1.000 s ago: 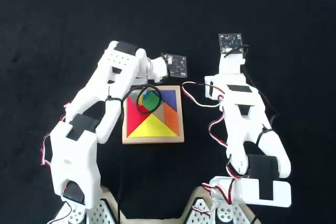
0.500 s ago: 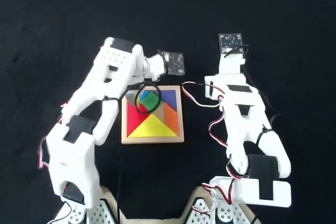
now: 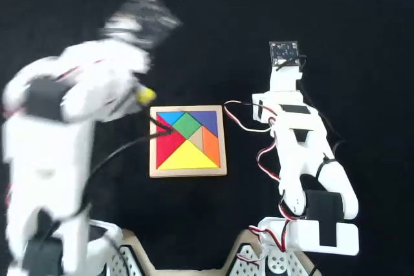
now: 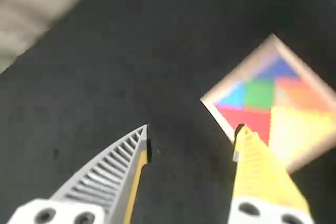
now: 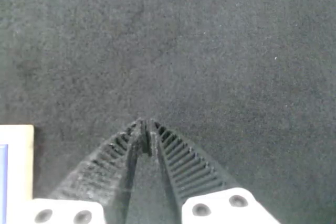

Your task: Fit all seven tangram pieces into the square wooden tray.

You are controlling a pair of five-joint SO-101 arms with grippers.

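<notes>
My left claw (image 4: 193,128) hangs partly open and empty beside the square wooden tray (image 3: 188,172), which looks full of tangram pieces (image 3: 187,156). My right claw (image 5: 143,124) rests closed on nothing over the tabletop (image 3: 362,63), likely unneeded.

Pale wooden tray (image 3: 188,173); tangram pieces (image 3: 189,156) red, yellow, orange, green, blue, purple, tan; black cloth (image 3: 362,24).
</notes>
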